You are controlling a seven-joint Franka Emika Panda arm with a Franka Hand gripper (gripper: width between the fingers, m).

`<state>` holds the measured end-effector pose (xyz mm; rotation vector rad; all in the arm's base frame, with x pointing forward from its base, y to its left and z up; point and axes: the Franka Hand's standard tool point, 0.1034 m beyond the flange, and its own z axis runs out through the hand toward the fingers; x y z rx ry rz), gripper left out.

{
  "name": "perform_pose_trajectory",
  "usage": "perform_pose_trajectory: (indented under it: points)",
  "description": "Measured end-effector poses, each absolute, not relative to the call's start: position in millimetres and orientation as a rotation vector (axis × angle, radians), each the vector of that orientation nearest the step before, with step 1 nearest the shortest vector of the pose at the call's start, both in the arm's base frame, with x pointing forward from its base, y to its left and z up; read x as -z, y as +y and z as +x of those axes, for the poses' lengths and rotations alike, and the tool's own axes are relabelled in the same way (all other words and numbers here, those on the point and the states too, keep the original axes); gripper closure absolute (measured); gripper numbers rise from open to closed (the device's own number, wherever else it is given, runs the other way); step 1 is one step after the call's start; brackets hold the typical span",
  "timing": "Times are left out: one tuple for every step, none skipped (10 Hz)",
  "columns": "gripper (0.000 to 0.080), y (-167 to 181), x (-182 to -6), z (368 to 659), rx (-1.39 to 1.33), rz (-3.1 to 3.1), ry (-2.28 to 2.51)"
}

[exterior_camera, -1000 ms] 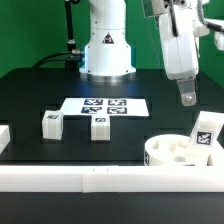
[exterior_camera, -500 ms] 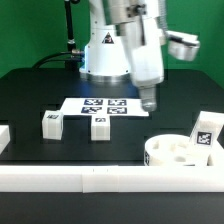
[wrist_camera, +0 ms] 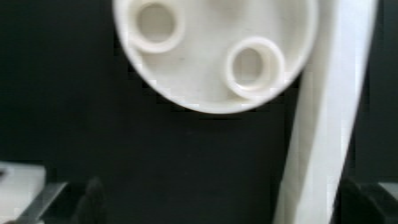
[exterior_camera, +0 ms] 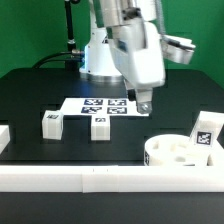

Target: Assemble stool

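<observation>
The round white seat disc (exterior_camera: 170, 153) with holes lies at the front right, against the white border bar (exterior_camera: 100, 178). One leg (exterior_camera: 206, 132) stands tilted in its right side. Two more tagged legs (exterior_camera: 52, 123) (exterior_camera: 99, 127) stand in front of the marker board (exterior_camera: 105, 106). My gripper (exterior_camera: 143, 103) hangs above the table by the marker board's right end, behind and left of the seat. In the wrist view the seat (wrist_camera: 214, 50) and the border bar (wrist_camera: 317, 130) show beyond my gripper (wrist_camera: 222, 205). Its fingers (wrist_camera: 80, 200) are apart with nothing between them.
The robot base (exterior_camera: 105, 55) stands at the back with a cable to its left. A short white bar end (exterior_camera: 4, 135) lies at the exterior view's left edge. The table top is black.
My gripper has swung from the far right toward the exterior view's left and a little down, ending by the marker board's right end. The parts have not moved.
</observation>
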<state>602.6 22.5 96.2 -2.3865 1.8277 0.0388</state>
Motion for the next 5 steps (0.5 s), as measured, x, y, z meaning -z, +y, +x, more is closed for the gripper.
perform_pose_trajectory:
  points:
    - [0.015, 23.0, -95.7, 603.8, -0.031, -2.505, 1.683]
    - [0.015, 21.5, -94.7, 603.0, -0.011, -2.641, 1.478]
    - [0.015, 20.2, -92.2, 602.2, 0.014, -2.727, 1.333]
    - [0.015, 17.4, -89.7, 600.8, 0.036, -2.764, 1.262]
    - [0.015, 16.9, -90.0, 601.0, 0.045, -2.839, 1.091]
